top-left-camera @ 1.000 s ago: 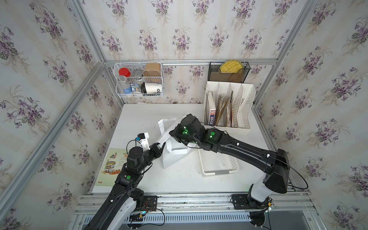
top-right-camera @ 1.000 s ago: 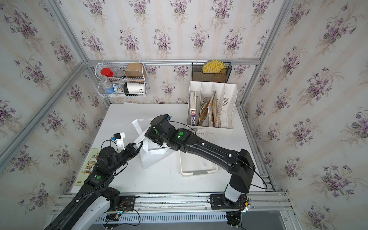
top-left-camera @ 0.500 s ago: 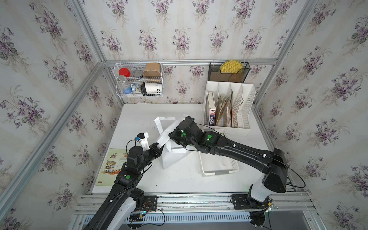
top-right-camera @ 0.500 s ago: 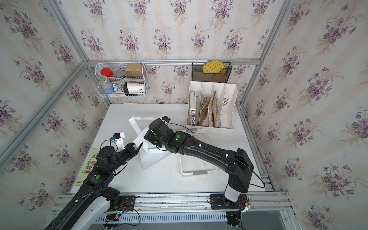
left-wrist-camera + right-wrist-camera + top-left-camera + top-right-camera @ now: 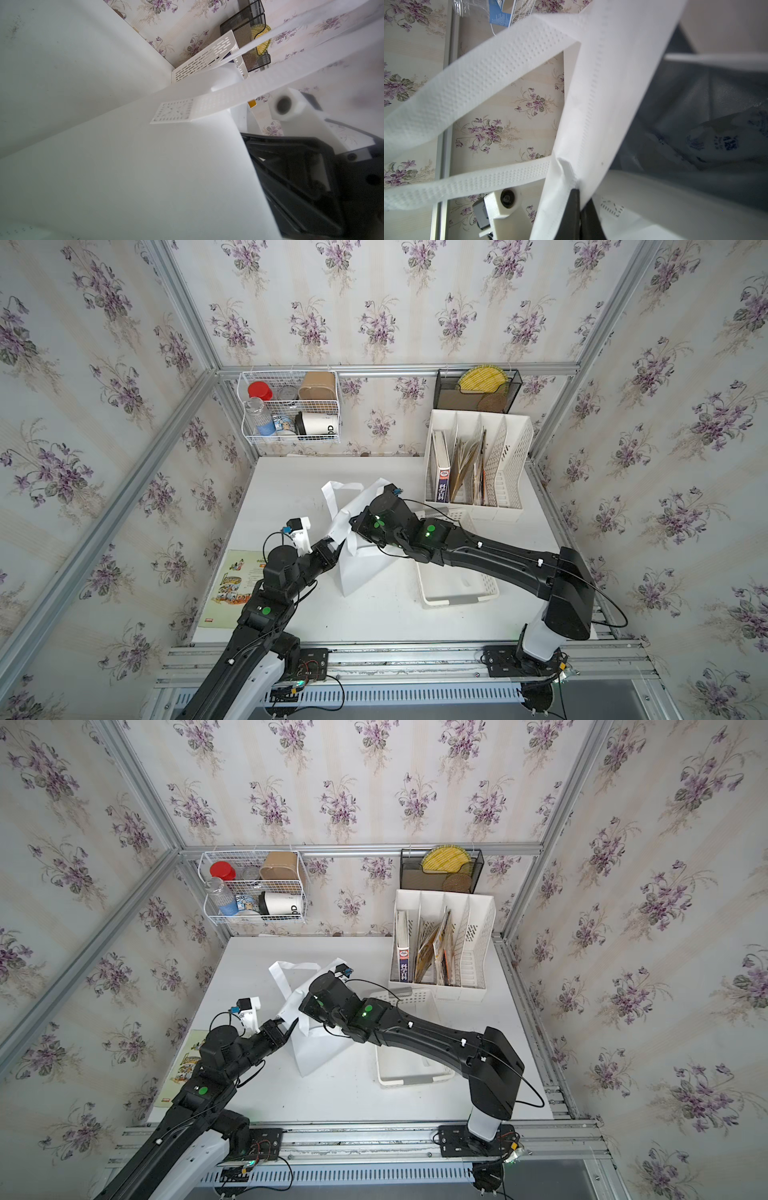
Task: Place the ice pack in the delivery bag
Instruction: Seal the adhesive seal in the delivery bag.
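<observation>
The white fabric delivery bag with silver foil lining (image 5: 361,572) gapes at the counter (image 5: 374,618) centre, with the white blue-printed ice pack (image 5: 726,141) inside. Right jaws pinch its rim; left jaws are closed alongside, hold indeterminate. Placement judged complete.

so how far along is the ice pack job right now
Done: the delivery bag has its mouth held open, with the right gripper pinched shut on the rim. In hand: the right gripper is at the mouth, and the ice pack, white with blue print, shows against the silver lining. Still to do: I can't tell whether the pack is released; after that, both arms need to pull clear.
</observation>
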